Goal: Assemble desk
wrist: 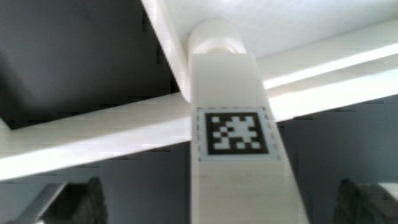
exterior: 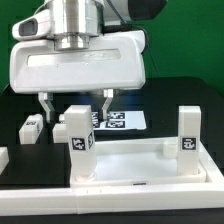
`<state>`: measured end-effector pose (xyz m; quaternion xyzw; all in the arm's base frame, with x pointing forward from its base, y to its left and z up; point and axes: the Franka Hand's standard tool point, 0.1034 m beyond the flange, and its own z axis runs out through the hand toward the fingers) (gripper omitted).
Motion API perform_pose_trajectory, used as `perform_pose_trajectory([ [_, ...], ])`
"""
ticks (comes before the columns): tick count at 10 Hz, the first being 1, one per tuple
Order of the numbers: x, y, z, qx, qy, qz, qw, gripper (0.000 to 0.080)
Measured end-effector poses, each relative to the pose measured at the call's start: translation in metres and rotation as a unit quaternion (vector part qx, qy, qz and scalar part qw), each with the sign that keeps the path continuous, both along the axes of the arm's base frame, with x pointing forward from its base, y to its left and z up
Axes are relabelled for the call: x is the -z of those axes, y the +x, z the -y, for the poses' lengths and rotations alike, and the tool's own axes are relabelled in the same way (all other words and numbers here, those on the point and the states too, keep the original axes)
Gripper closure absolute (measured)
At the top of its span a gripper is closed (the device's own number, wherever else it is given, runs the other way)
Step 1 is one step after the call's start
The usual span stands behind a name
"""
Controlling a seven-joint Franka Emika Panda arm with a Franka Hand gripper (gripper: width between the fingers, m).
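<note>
The white desk tabletop (exterior: 135, 168) lies tray-side up at the front, with two white legs standing upright in its corners. One leg (exterior: 79, 140) is on the exterior view's left, the other (exterior: 188, 135) on its right, and both show tags. My gripper (exterior: 75, 110) hangs over the left leg, open. In the wrist view that tagged leg (wrist: 235, 120) runs between the dark fingers (wrist: 71, 202), with a gap on each side, and nothing is gripped. The tabletop rim (wrist: 89, 138) crosses behind it.
A loose white leg (exterior: 32, 127) lies on the black table at the exterior view's left. The marker board (exterior: 120, 121) lies flat behind the tabletop. Another white piece (exterior: 3, 158) shows at the left edge.
</note>
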<state>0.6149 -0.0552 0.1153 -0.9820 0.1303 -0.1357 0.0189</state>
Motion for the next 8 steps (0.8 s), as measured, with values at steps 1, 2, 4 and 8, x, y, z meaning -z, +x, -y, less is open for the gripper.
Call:
perform_pose_trajectory([
  [1, -0.003, 0.003, -0.001, -0.001, 0.007, -0.016, 1.0, 0.0151],
  [2, -0.002, -0.001, -0.005, -0.004, 0.023, -0.059, 0.998, 0.0151],
  [4, -0.007, 0.014, -0.005, -0.007, 0.031, -0.077, 0.996, 0.0151],
  [8, -0.006, 0.016, -0.002, -0.001, 0.032, -0.079, 0.996, 0.0178],
])
